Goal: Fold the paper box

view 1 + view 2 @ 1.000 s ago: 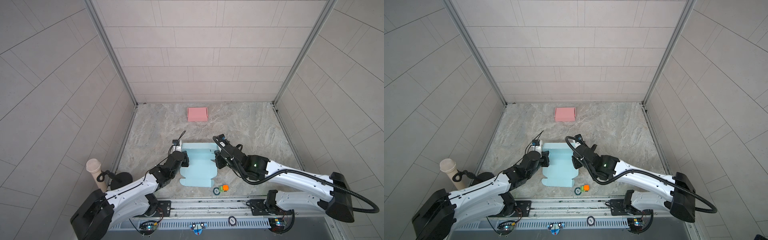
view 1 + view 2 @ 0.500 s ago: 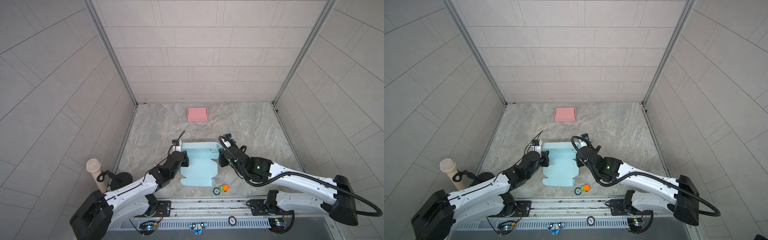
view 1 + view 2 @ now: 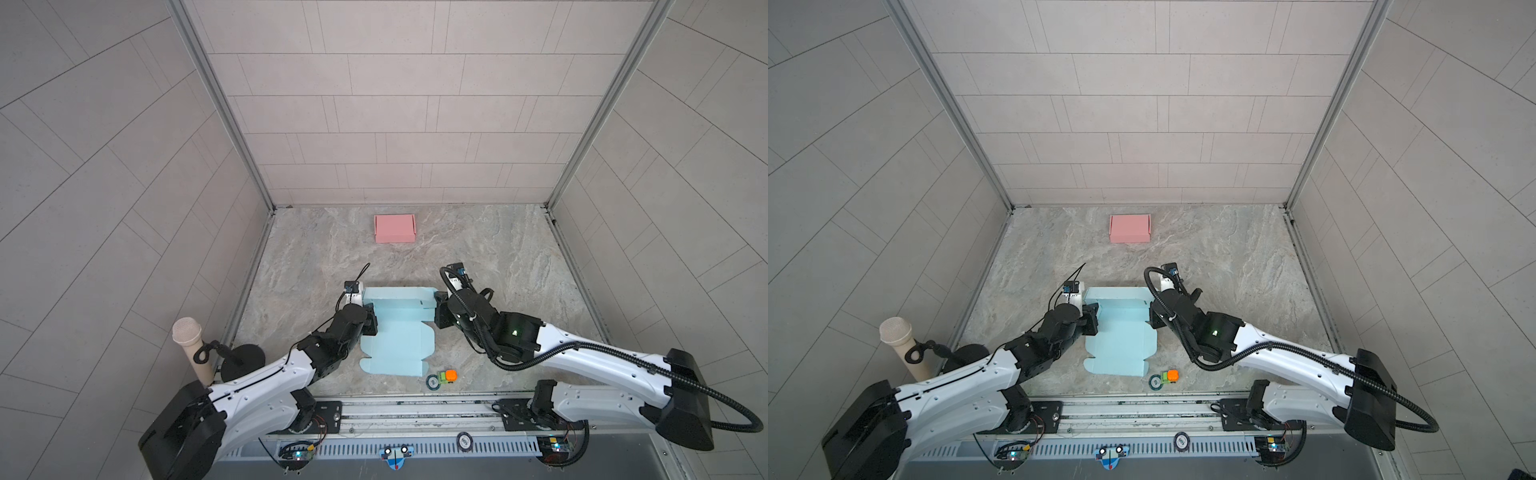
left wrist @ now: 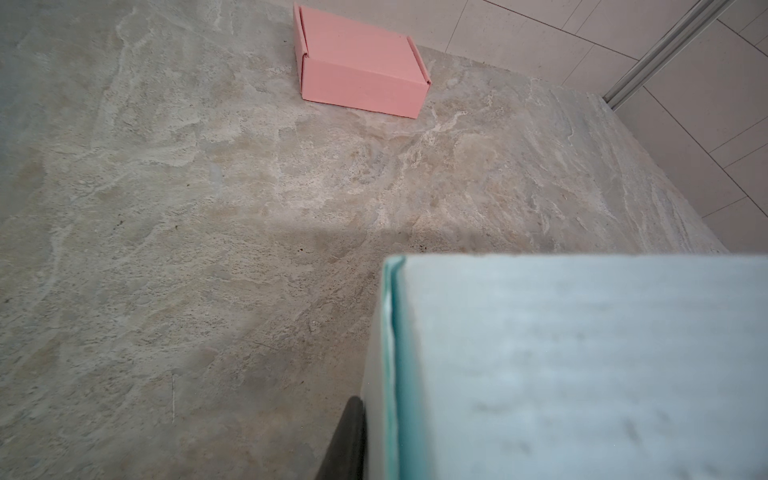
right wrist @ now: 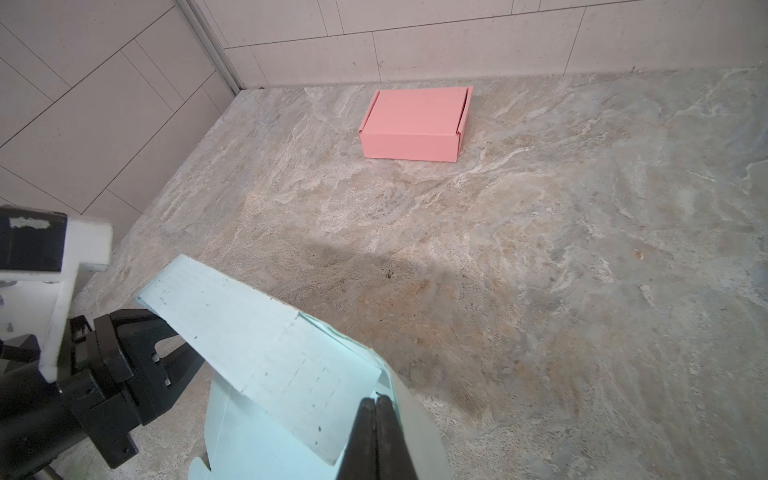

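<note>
The light blue paper box point(image 3: 399, 336) point(image 3: 1121, 340) lies partly folded near the table's front, with its back flap and left side wall standing. My left gripper point(image 3: 371, 321) point(image 3: 1094, 318) is shut on the left side wall. In the left wrist view one dark finger point(image 4: 349, 436) shows outside that wall point(image 4: 582, 365); the other is hidden behind it. My right gripper point(image 3: 439, 311) point(image 3: 1152, 316) point(image 5: 376, 401) is shut with nothing between its fingers. Its tip sits at the box's back right corner point(image 5: 270, 345), touching the raised paper.
A folded pink box point(image 3: 395, 228) point(image 3: 1129, 228) point(image 4: 361, 70) point(image 5: 415, 124) stands near the back wall. A small orange and green object point(image 3: 448, 376) and a tape roll point(image 3: 433, 381) lie by the front edge. A microphone point(image 3: 189, 345) stands at front left.
My right gripper has shifted a little to the right and away, staying by the box's back right corner. The left gripper has kept its hold in place.
</note>
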Robot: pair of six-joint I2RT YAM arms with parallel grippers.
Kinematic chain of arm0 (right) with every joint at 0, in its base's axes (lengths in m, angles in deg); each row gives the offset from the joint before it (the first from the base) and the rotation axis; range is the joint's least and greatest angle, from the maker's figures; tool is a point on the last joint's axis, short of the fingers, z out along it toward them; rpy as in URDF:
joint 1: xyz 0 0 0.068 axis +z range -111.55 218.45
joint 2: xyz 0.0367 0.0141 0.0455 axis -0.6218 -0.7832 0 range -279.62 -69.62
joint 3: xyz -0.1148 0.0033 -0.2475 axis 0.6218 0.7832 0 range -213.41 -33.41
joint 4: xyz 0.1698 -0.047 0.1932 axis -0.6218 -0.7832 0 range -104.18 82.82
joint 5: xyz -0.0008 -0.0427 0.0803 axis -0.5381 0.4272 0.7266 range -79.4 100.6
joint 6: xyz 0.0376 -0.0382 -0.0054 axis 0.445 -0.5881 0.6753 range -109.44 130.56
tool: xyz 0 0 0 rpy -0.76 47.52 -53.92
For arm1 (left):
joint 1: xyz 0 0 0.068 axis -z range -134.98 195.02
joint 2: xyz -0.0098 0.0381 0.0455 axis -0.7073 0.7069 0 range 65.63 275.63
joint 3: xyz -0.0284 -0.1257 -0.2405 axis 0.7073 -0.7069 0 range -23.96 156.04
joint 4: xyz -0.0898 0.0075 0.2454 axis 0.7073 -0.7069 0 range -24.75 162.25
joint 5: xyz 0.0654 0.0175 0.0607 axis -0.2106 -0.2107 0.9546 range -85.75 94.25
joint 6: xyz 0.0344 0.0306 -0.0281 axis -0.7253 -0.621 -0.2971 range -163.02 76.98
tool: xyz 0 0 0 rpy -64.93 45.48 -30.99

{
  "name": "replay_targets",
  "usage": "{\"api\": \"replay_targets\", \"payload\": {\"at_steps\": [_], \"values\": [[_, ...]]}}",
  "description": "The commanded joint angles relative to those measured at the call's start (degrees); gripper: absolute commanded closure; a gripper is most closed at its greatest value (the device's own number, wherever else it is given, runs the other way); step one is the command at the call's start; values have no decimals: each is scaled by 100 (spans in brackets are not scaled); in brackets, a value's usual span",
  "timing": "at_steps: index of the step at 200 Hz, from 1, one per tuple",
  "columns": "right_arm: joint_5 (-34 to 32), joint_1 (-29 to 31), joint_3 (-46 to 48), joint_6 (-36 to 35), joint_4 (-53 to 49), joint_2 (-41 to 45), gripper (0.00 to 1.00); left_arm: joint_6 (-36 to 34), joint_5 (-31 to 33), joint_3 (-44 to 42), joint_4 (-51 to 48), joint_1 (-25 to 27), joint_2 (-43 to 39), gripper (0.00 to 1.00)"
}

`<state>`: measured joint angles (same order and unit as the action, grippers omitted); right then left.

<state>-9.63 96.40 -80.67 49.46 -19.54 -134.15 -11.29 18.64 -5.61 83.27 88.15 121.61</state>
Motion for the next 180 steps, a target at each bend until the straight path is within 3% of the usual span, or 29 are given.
{"api": "replay_targets", "payload": {"at_steps": [1, 91, 143, 180], "values": [[44, -17, -142, 94, 168, -133, 95, -5, 2, -55, 110, -24, -110, 87], [471, -12, -311, -41, 237, -615, 95, -70, -207, 61, 96, -24, -235, 87], [486, 32, 38, -700, 331, 97, 94, 28, -310, 246, -359, -47, -611, 88], [848, 32, 392, -1125, 400, 1115, 90, -79, -729, 372, -694, -386, -1076, 88]]}}
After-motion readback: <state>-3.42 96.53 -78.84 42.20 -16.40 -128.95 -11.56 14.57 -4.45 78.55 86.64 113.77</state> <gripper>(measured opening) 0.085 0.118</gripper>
